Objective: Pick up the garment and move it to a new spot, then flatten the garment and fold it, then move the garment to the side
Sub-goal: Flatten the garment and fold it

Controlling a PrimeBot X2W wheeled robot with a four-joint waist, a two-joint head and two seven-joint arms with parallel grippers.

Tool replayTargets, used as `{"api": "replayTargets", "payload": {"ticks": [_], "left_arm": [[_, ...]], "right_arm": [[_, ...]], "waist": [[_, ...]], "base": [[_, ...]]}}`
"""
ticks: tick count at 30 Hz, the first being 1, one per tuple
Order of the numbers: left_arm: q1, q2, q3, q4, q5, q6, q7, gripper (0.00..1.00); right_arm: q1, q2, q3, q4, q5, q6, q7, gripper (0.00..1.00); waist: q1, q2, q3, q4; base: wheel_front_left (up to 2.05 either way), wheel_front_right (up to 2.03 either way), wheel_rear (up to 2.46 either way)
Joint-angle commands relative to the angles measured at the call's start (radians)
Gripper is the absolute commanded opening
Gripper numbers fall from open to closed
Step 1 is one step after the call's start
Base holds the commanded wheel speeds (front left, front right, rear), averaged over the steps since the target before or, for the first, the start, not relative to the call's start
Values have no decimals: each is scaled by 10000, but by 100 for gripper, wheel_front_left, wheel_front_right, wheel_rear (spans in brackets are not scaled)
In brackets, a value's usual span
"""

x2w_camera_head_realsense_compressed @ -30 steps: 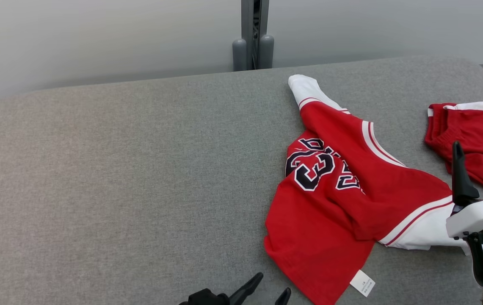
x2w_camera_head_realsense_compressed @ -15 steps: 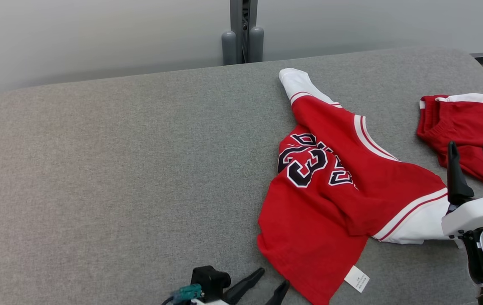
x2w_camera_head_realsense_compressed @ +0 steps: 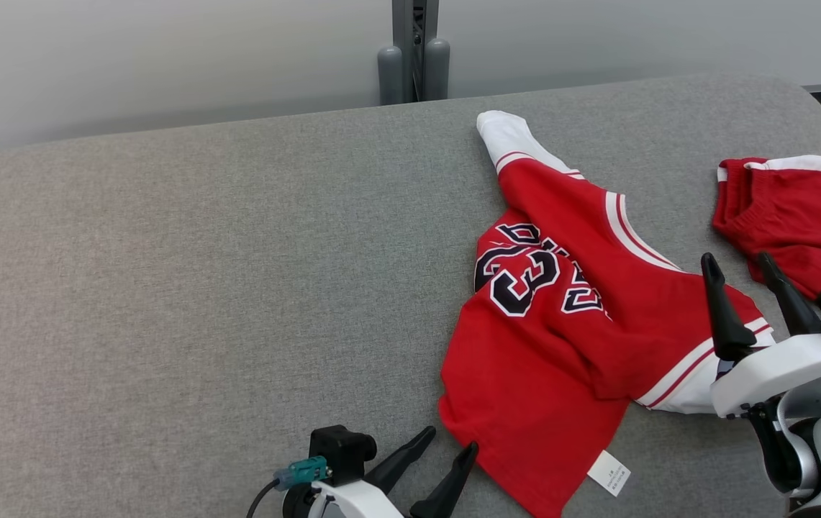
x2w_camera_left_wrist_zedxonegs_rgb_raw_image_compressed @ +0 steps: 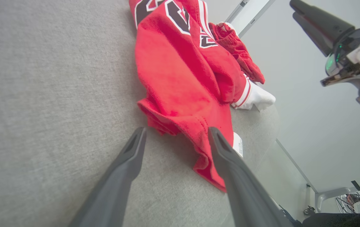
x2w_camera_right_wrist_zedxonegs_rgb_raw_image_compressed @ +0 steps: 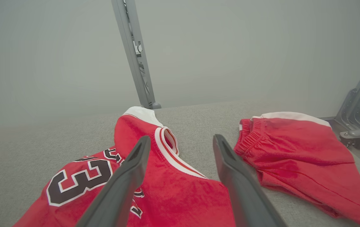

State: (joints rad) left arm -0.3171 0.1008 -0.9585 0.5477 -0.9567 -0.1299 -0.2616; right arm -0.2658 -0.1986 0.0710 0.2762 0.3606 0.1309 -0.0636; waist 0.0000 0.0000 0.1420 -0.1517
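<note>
Red jersey (x2w_camera_head_realsense_compressed: 561, 324) crumpled on the grey pad (x2w_camera_head_realsense_compressed: 201, 288), right of middle | my left pincer (x2w_camera_head_realsense_compressed: 451, 438) wide, tips just at its near hem | right pincer (x2w_camera_head_realsense_compressed: 735, 257) wide over the white sleeve (x2w_camera_head_realsense_compressed: 683, 392), holding nothing | nothing picked up yet, so move, flatten, fold all left lol

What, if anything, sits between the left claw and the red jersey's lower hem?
Nothing visible. The open left claw points at the lower hem of the jersey, with bare grey padded surface around it. The red shorts lie off to the right, clear of that path.
</note>
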Motion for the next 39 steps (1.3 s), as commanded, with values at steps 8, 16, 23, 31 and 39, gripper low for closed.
{"api": "replayTargets", "payload": {"ticks": [8, 16, 23, 31, 39], "left_arm": [[66, 431, 958, -471, 848, -11, -32, 100], [1162, 124, 4641, -1764, 3534, 487, -33, 100], [1687, -350, 6436, -2070, 4859, 130, -33, 100], [1854, -470, 6625, -1907, 5199, -4, -33, 100], [1737, -479, 6249, -1923, 4900, -11, -34, 100]], "right_arm": [[603, -297, 938, -327, 709, 2, 418, 100], [2132, -632, 2588, -1410, 1410, 2, 1278, 100], [3048, -1613, 4366, -2545, 1776, 0, 2307, 100], [3311, -2038, 4853, -2800, 2138, 0, 2868, 100], [3212, -1713, 4935, -2288, 2493, 2, 3207, 100]], "waist": [[0, 0, -110, 116], [0, 0, -208, -137], [0, 0, -162, -384], [0, 0, -121, -380], [0, 0, -100, -217]], "base": [[0, 0, 0], [0, 0, 0], [0, 0, 0], [0, 0, 0], [0, 0, 0]]}}
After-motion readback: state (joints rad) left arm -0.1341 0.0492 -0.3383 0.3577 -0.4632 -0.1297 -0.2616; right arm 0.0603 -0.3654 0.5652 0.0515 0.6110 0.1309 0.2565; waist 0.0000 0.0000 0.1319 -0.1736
